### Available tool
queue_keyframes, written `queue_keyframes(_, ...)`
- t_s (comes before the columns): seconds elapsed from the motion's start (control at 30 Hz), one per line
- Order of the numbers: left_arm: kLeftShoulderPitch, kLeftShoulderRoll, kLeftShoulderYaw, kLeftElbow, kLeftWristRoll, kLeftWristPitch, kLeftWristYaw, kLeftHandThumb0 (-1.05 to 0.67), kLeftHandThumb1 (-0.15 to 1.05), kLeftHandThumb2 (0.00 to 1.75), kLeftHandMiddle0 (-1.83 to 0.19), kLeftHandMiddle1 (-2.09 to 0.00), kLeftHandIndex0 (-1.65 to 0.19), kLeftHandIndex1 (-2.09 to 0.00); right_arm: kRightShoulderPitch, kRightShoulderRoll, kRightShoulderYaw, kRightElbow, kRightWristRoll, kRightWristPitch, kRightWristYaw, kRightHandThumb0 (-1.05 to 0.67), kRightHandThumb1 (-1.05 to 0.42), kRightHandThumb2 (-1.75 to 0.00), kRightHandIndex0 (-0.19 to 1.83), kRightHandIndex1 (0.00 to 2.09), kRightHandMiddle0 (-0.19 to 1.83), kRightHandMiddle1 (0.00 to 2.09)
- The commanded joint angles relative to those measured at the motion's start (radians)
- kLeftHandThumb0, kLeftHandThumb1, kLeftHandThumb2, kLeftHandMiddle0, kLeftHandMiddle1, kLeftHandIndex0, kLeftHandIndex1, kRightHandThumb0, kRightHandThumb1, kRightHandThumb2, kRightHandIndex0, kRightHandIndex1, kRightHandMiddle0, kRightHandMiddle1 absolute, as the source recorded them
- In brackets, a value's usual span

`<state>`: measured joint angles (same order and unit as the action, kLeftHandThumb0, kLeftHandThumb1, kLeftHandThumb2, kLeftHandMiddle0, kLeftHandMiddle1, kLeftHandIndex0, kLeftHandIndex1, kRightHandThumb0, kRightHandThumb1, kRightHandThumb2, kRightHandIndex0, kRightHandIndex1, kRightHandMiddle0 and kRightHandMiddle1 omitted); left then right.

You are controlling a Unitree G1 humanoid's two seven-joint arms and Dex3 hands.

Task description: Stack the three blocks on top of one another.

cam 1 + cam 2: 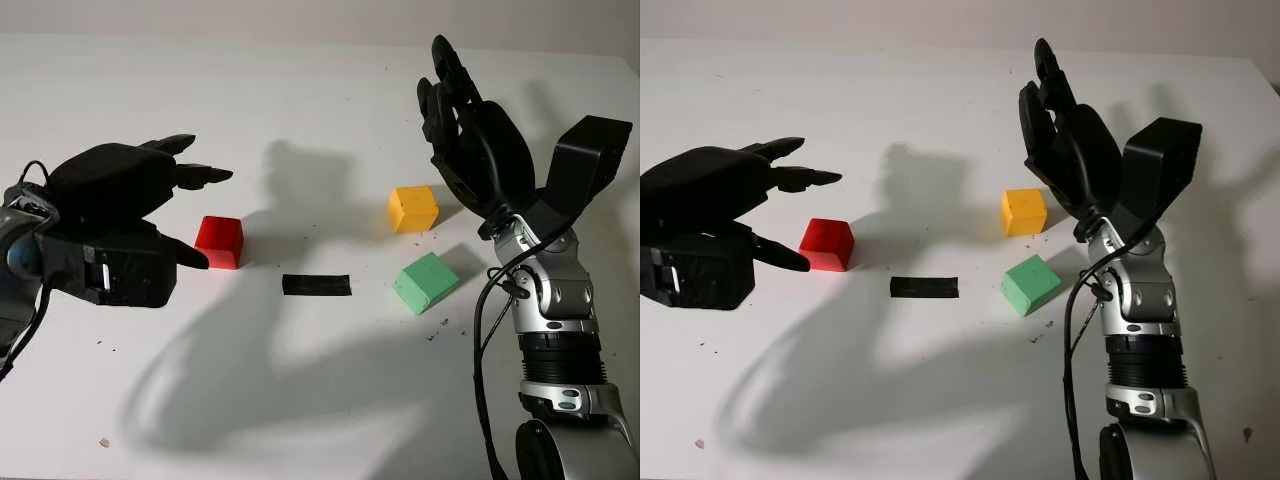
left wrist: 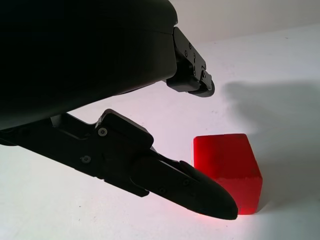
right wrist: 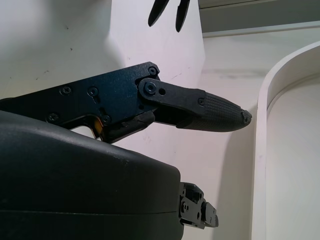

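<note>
Three blocks lie apart on the white table [image 1: 300, 120]: a red block [image 1: 220, 241] at centre left, a yellow block [image 1: 413, 208] at centre right, and a green block [image 1: 426, 282] just in front of the yellow one. My left hand [image 1: 205, 215] is open, low over the table just left of the red block, with its fingertips reaching either side of the block's left face without touching it. In the left wrist view the red block [image 2: 227, 170] sits just beyond the lower finger [image 2: 190, 187]. My right hand [image 1: 445, 90] is open and raised upright behind and to the right of the yellow block.
A short strip of black tape [image 1: 316, 285] lies flat on the table between the red and green blocks. The right forearm [image 1: 555, 330] rises from the bottom right, next to the green block. Small dark specks dot the tabletop.
</note>
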<state>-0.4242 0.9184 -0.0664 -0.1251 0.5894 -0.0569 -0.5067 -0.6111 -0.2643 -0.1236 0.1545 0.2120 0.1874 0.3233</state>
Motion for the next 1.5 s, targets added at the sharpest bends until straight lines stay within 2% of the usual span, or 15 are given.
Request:
queue_keyframes(0.0,0.022,-0.005,-0.008,-0.02,0.026,-0.013,0.021,-0.82,0.91,0.05,-0.04,-0.07,-0.39,-0.08,0.0,0.001,-0.004,-0.016,0.005,-0.006,-0.001,-0.73,-1.05,-0.64,-0.19,0.0,-0.19,0.0)
queue_keyframes(0.13,0.03,-0.013,-0.015,-0.021,0.072,-0.024,0.045,-0.8,0.9,0.05,-0.07,-0.07,-0.46,-0.13,-0.001,0.003,-0.003,-0.017,0.005,0.001,-0.007,-0.73,-1.05,-0.63,-0.19,0.0,-0.19,0.0)
queue_keyframes(0.37,0.036,-0.034,-0.026,-0.001,0.083,-0.034,0.05,-0.78,0.88,0.05,-0.09,-0.07,-0.51,-0.19,-0.001,0.0,-0.003,-0.019,0.008,0.008,-0.005,-0.73,-1.05,-0.63,-0.19,0.0,-0.19,0.0)
queue_keyframes(0.4,0.039,-0.037,-0.027,0.006,0.085,-0.045,0.064,-0.78,0.88,0.05,-0.1,-0.06,-0.5,-0.25,-0.001,0.0,-0.003,-0.018,0.009,0.007,-0.003,-0.73,-1.05,-0.63,-0.19,0.0,-0.19,0.0)
queue_keyframes(0.43,0.04,-0.04,-0.028,0.012,0.086,-0.052,0.072,-0.78,0.88,0.05,-0.12,-0.06,-0.39,-0.53,0.0,-0.001,-0.004,-0.018,0.009,0.006,-0.003,-0.73,-1.05,-0.63,-0.19,0.0,-0.19,0.0)
queue_keyframes(0.5,0.04,-0.044,-0.031,0.014,0.089,-0.05,0.068,-0.79,0.89,0.06,-0.12,-0.05,-0.23,-0.87,0.0,-0.002,-0.004,-0.018,0.011,0.006,-0.001,-0.72,-1.05,-0.63,-0.19,0.0,-0.19,0.0)
queue_keyframes(0.6,0.039,-0.051,-0.031,0.015,0.088,-0.045,0.063,-0.8,0.9,0.06,-0.13,-0.06,-0.19,-0.99,-0.001,-0.002,-0.003,-0.017,0.007,0.001,-0.001,-0.72,-1.05,-0.64,-0.19,0.0,-0.19,0.0)
queue_keyframes(0.93,0.036,-0.067,-0.041,-0.004,0.103,0.0,0.02,-0.79,0.92,0.06,-0.15,-0.06,-0.2,-0.97,-0.002,-0.002,-0.005,-0.016,0.01,0.005,0.0,-0.73,-1.05,-0.63,-0.19,0.0,-0.19,0.0)
queue_keyframes(1.2,0.036,-0.068,-0.039,-0.004,0.097,-0.013,0.021,-0.74,0.95,0.06,-0.2,-0.07,-0.31,-1.0,0.005,0.003,-0.005,-0.024,0.011,0.003,-0.011,-0.72,-1.05,-0.62,-0.19,0.0,-0.19,0.0)
queue_keyframes(1.37,0.041,-0.075,-0.027,0.013,0.077,-0.046,0.053,-0.64,0.97,0.06,-0.25,-0.07,-0.36,-1.1,0.006,0.0,-0.004,-0.023,0.013,0.003,-0.004,-0.72,-1.05,-0.63,-0.19,0.0,-0.19,0.0)
queue_keyframes(1.47,0.048,-0.084,-0.017,0.025,0.058,-0.067,0.086,-0.5,0.99,0.06,-0.29,-0.07,-0.39,-1.2,0.006,0.001,-0.003,-0.024,0.009,0.001,-0.008,-0.73,-1.05,-0.62,-0.19,0.0,-0.19,0.0)
